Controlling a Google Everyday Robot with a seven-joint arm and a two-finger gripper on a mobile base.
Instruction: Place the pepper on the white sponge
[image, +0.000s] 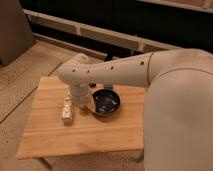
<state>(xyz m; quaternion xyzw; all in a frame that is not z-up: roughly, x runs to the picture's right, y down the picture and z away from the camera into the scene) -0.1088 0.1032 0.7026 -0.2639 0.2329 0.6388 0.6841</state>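
Observation:
The white sponge (67, 109), a pale oblong block with faint tan marks, lies on the left part of the wooden table (55, 137). My gripper (82, 104) hangs from the wrist straight down, well above the tabletop, just right of the sponge and left of the black bowl (106, 102). Its jaws stand open, and I see nothing between them. The pepper does not show; the wrist and arm hide the spot under the gripper.
My pale arm (120, 70) reaches in from the right over the table's back edge, and its bulky body fills the right side. The small table stands on a speckled floor, with a dark wall and rails behind it.

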